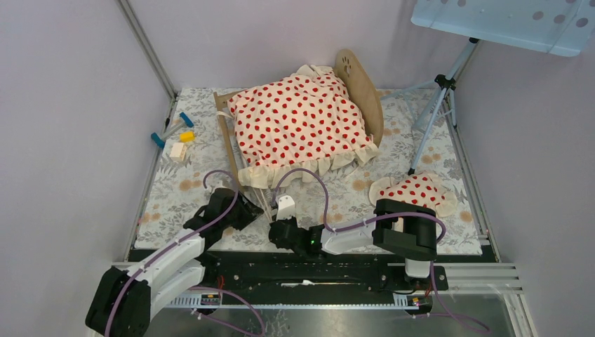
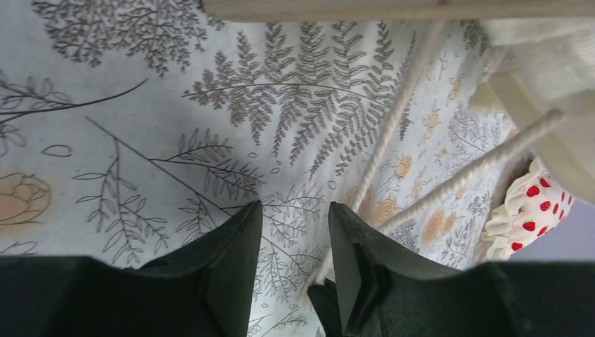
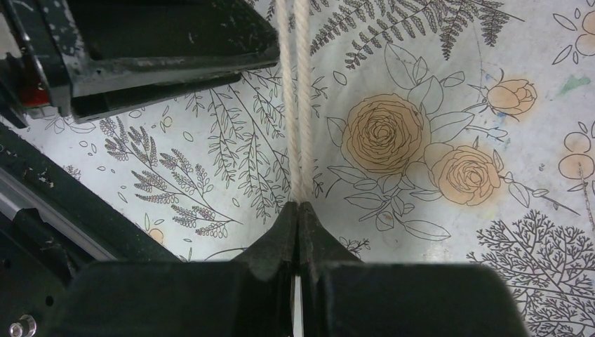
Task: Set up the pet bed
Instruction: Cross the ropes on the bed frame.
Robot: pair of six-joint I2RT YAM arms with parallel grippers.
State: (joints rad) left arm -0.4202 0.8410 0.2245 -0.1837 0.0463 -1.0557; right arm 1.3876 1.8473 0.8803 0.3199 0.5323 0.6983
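The pet bed (image 1: 359, 90) stands at the back middle, its wooden end boards showing; a cream red-dotted blanket (image 1: 302, 123) covers it and hides the mattress. Cream cords (image 1: 263, 199) run from its near end toward me. My right gripper (image 1: 276, 223) is shut on the cords; in the right wrist view two strands (image 3: 297, 105) enter the closed tips (image 3: 299, 205). My left gripper (image 1: 245, 208) is open and low over the mat, next to the cords; in the left wrist view its jaws (image 2: 295, 207) stand apart, one cord (image 2: 389, 137) passing by the right finger. The red-dotted pillow (image 1: 415, 191) lies on the right.
A floral mat (image 1: 175, 200) covers the table. Blue-handled tools and small yellow and white blocks (image 1: 175, 139) lie at the left edge. A tripod (image 1: 436, 105) stands at the back right under a pale panel (image 1: 505, 21). The left gripper's body (image 3: 161, 49) is close beside the right one.
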